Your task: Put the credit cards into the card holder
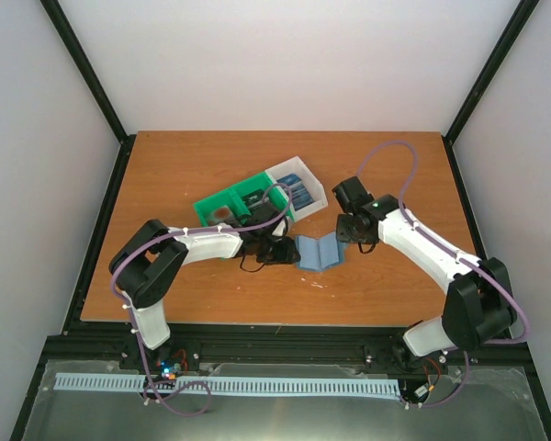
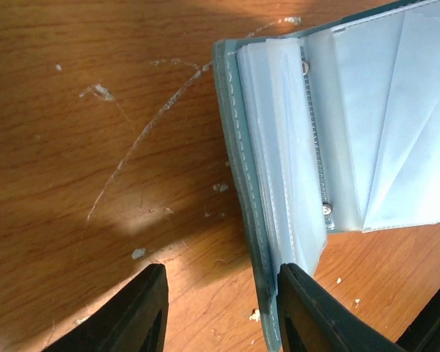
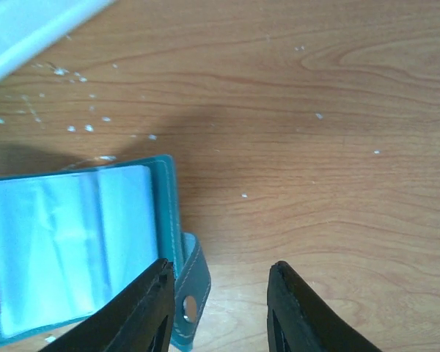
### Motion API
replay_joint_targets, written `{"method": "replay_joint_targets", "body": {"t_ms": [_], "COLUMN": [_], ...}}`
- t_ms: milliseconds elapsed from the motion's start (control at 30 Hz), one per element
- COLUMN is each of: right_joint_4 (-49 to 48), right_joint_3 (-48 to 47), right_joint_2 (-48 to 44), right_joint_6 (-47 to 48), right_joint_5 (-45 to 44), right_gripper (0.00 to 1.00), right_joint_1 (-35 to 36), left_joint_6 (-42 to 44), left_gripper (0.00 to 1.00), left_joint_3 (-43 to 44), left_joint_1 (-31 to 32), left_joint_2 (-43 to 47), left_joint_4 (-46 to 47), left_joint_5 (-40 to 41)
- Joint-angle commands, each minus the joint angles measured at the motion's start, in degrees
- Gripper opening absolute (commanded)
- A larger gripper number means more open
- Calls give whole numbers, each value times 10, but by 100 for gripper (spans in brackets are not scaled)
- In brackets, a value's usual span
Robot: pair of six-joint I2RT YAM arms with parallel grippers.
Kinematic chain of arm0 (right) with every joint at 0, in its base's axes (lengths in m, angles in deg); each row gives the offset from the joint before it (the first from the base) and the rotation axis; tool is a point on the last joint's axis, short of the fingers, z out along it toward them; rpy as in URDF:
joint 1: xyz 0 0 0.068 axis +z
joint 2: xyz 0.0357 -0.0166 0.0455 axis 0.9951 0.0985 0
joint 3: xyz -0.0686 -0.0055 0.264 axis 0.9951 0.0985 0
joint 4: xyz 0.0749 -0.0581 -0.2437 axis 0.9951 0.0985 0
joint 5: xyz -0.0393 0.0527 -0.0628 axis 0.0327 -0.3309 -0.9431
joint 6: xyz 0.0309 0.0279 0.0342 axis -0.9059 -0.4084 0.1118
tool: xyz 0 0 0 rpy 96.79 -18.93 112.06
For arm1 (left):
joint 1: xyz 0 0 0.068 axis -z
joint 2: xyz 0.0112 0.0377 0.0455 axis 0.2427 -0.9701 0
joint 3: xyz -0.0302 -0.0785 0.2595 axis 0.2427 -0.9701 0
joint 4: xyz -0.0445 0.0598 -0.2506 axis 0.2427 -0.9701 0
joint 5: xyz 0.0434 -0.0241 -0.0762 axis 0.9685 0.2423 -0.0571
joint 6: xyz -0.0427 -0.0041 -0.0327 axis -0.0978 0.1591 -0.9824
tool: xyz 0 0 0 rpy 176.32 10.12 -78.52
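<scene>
From above we see the card holder point(image 1: 319, 252) lying open mid-table point(image 1: 395, 175), with the credit cards point(image 1: 298, 195) in the white bin point(image 1: 320, 186) at its 11 o'clock. Only the wrist views show the jaws. The left gripper point(image 2: 221, 271) is apart, the holder's stitched edge against its 3 o'clock finger. The right gripper point(image 3: 221, 265) is apart over bare wood, the clasp strap point(image 3: 193, 293) beside its 9 o'clock finger.

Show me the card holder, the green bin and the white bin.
card holder point(image 1: 319, 252): top view, on its open inside pages.
green bin point(image 1: 207, 206): top view, on its left wall.
white bin point(image 1: 318, 186): top view, on its right rim.
</scene>
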Motion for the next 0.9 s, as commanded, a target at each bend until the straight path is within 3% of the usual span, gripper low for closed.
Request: {"method": "replay_joint_targets", "body": {"t_ms": [0,167,333,467,700,867], "right_joint_4": [10,-10,-9,-48,-68,-84], "right_joint_3": [-23,-21,-32,-26,-3,6], "right_joint_2": [-14,-13,-42,-50,11,61], "right_joint_6": [-14,-13,-32,-14,-6,2], "right_joint_5": [4,18,-47,8,76,98], "right_gripper": [35,31,31,35,25,34], "right_joint_1": [17,37,59,63,84,86], "left_joint_6": [1,0,2,3,-3,-6], "left_gripper": [43,41,40,37,35,34], "left_joint_3": [21,27,27,24,24,19], "left_joint_1": [1,2,2,2,2,2], "left_joint_2": [0,-7,-5,-5,-6,-5], "left_joint_4": [-3,0,5,12,10,8], "left_joint_5": [-12,-18,-26,-35,-31,-28]}}
